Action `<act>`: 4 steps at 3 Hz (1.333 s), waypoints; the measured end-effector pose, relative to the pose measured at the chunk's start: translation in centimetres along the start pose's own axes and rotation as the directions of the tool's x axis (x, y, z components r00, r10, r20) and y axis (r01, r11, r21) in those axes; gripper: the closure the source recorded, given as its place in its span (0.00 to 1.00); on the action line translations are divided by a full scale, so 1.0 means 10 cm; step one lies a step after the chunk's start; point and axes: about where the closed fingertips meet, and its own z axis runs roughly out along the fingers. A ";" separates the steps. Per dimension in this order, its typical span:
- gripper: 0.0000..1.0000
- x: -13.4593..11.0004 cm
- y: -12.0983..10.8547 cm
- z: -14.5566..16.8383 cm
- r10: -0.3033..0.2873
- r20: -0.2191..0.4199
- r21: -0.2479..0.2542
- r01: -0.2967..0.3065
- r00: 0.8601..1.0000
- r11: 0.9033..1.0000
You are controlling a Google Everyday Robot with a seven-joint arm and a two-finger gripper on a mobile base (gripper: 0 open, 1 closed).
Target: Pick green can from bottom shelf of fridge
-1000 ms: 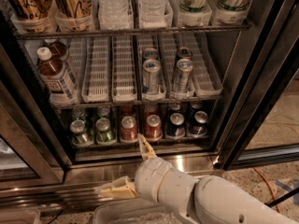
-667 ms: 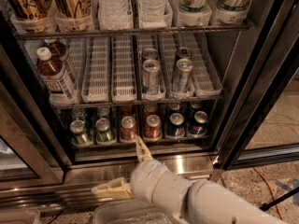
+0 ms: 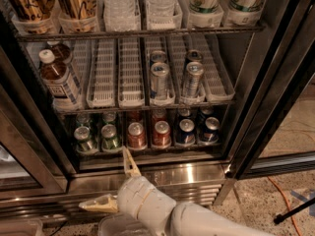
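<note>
My gripper (image 3: 103, 178) sits low in front of the fridge (image 3: 256, 97). Its two pale fingers (image 3: 130, 163) are spread wide with nothing between them. One finger points up and the other lies out to the left over the lower trim. The white arm (image 3: 197, 220) runs in behind it from the bottom right.

Compared with a second ago, the gripper has moved left. The upright finger was then under the red-brown cans. Its tip is now further left, at the front edge of the bottom shelf (image 3: 172, 148), below the gap between the green can (image 3: 110, 136) and the nearest red-brown can (image 3: 136, 134). I cannot tell whether the tip touches the shelf edge. It does not reach any can. The spread of the fingers looks the same as before, and none of the cans has shifted.

The green can stands upright in the front row of the bottom shelf, second from the left. Another green can (image 3: 84, 139) stands just beside it on the left, and more green ones stand behind. To the right are two red-brown cans, then two dark blue cans (image 3: 186, 132).

Behind the gripper is the shiny steel base panel (image 3: 187, 173). On the rack above, tall silver cans (image 3: 159, 77) stand in white lanes, with brown bottles (image 3: 56, 80) at the left.
</note>
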 end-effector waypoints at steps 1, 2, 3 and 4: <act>0.00 0.23 0.12 0.19 0.057 0.054 0.001 -0.057 0.997 0.998; 0.00 0.47 0.22 0.38 0.125 0.097 0.004 -0.126 0.987 0.992; 0.00 0.51 0.26 0.40 0.156 0.107 0.001 -0.157 0.982 0.988; 0.00 0.50 0.28 0.40 0.163 0.106 -0.013 -0.162 0.981 0.987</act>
